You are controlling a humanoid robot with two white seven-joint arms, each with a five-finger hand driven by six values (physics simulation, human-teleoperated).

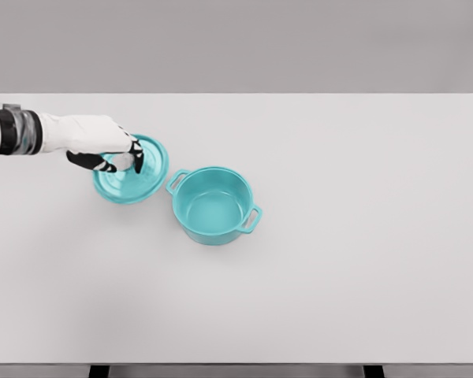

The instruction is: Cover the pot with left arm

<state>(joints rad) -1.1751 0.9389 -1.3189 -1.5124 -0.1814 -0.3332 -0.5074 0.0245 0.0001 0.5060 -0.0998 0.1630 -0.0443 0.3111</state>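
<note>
A teal pot (214, 206) with two side handles stands uncovered near the middle of the white table, its inside bare. Just left of it is the matching teal lid (146, 177), almost touching the pot's left handle. My left hand (120, 160) comes in from the left edge and sits over the lid's centre. Its fingers are curled down around the knob, which they hide. The lid looks slightly tilted toward me; I cannot tell whether it still rests on the table.
The white table (347, 260) stretches wide to the right and front of the pot. Its far edge runs just behind the lid.
</note>
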